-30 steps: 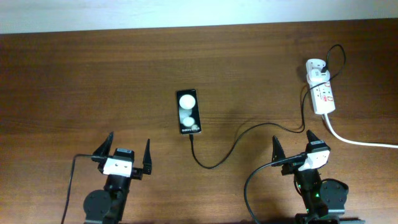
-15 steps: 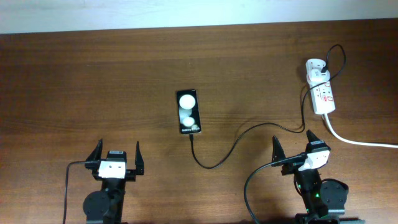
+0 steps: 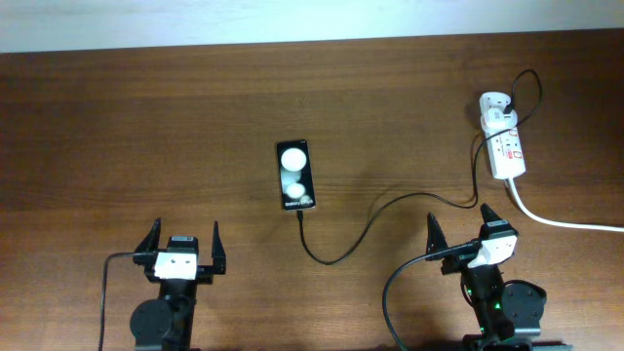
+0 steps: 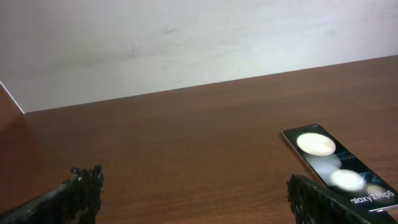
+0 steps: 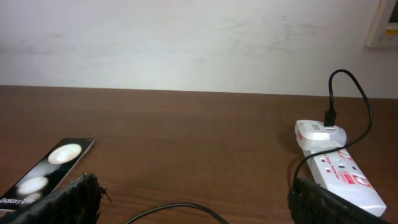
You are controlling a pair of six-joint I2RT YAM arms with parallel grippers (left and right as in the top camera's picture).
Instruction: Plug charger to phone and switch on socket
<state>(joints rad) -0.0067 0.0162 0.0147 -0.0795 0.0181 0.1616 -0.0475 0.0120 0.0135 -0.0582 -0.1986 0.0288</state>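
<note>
Black charger [image 3: 336, 260] tip touches the phone [image 3: 295, 175]; seated or not, I can't tell. Socket [image 3: 505, 144] switch probably pending. Left gripper [image 3: 186, 227] and right gripper [image 3: 458, 214] spread, empty.

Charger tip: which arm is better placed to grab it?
Left, probably. The charger tip lies at the phone's near end, nearer the open left tool than the right tool, which sits closer to the socket.
</note>
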